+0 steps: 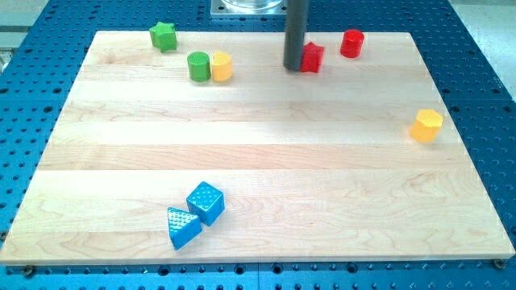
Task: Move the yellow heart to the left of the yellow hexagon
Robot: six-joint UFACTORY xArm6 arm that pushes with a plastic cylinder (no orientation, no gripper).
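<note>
Not started: my tip [294,66] touches the red block [313,57], no fingers here; yellow heart [221,66] sits far left of the yellow hexagon [426,125], needs moving closer.

A single camera looks down at a slant on the wooden board [258,153], from beyond its near long edge. That near edge runs along the view's bottom, and the far edge lies close to the view's top, so the board narrows with distance. The camera stands far enough back that nearly the whole board fits, with blue perforated table [484,97] framing it on every side. The arm's rod [296,32] enters from above the board's far edge.
</note>
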